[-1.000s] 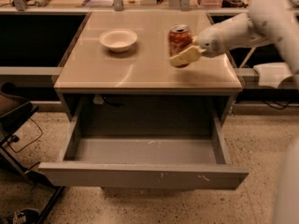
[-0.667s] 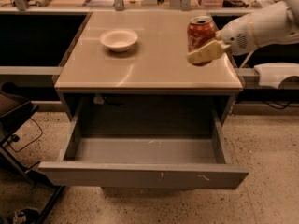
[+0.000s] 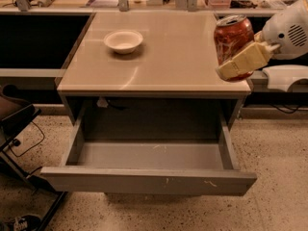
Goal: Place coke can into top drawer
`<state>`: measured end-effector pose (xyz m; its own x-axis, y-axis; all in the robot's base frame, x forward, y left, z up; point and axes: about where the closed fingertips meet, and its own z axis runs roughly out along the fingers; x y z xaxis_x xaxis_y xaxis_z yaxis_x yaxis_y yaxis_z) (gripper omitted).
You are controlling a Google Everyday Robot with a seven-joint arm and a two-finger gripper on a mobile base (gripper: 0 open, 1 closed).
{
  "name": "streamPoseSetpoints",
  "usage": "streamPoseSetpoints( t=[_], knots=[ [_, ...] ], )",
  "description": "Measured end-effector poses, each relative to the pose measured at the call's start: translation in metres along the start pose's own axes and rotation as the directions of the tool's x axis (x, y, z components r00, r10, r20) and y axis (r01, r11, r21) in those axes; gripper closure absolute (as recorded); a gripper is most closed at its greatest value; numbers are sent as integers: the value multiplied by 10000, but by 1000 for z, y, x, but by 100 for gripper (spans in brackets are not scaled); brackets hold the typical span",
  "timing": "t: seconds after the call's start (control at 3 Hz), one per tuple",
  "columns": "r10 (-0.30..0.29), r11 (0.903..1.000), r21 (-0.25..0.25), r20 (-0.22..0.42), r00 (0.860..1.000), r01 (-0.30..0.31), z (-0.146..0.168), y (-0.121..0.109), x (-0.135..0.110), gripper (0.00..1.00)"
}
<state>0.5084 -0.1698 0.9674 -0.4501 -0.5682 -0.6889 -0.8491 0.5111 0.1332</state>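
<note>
The coke can is red with a silver top and is held upright in the air above the table's right front corner. My gripper is shut on the can, with a cream finger across its front; the white arm reaches in from the right. The top drawer is pulled fully open below the table, grey, with small white scuffs on its front panel, and nothing shows inside it. The can is above and behind the drawer's right end.
A white bowl sits on the beige table at the back left. A black chair and cables stand at the left on the speckled floor. Cluttered shelves run along the back.
The gripper has lifted the can off the table and carried it right and toward the front edge. The drawer and bowl have not moved.
</note>
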Motion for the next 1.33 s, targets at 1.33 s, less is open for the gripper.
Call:
streamPoseSetpoints(
  t=[1.33],
  knots=[
    [2294,9719,101,1811,9563,-2350,92,-7,114,100]
  ],
)
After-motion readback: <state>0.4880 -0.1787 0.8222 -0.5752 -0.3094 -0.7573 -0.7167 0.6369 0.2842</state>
